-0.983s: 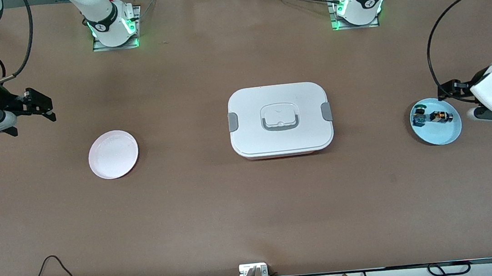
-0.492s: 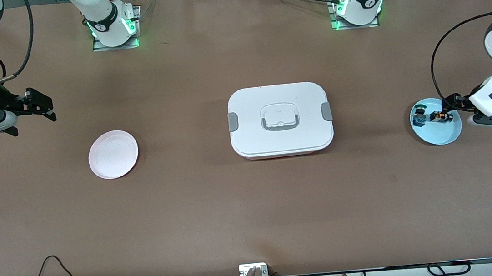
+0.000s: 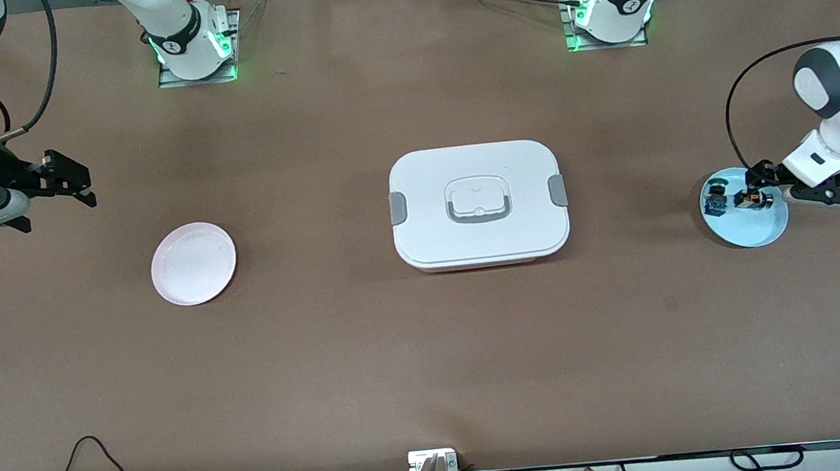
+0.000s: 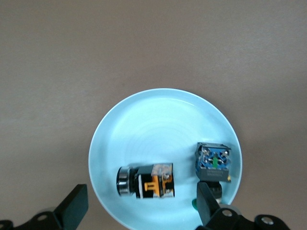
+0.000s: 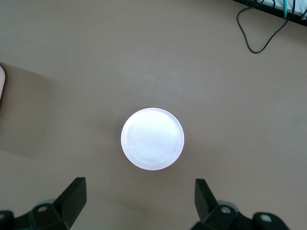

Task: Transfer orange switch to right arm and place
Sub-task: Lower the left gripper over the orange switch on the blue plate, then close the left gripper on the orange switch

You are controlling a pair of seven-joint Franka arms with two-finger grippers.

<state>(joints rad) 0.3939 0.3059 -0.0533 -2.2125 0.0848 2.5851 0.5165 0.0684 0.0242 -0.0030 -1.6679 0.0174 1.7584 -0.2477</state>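
Note:
The orange switch point(image 3: 750, 198) lies on its side on the light blue plate point(image 3: 747, 231) at the left arm's end of the table, beside a green-and-blue-topped black component point(image 3: 714, 195). My left gripper point(image 3: 762, 186) is open and low over the plate. In the left wrist view its fingers hang above the switch point(image 4: 146, 180) on the plate point(image 4: 158, 124) without touching it, and the other component point(image 4: 213, 163) lies close to one finger. My right gripper point(image 3: 73, 181) waits open and empty in the air at the right arm's end, above the table near the pale pink plate point(image 3: 193, 263), which shows empty in its wrist view point(image 5: 152, 138).
A white lidded box point(image 3: 478, 204) with grey latches and a handle stands in the middle of the table. A black cable loop point(image 3: 88, 457) lies at the table edge nearest the front camera, toward the right arm's end.
My left arm has swung in and come down over the blue plate, bringing its open gripper above the orange switch. The right arm has not moved.

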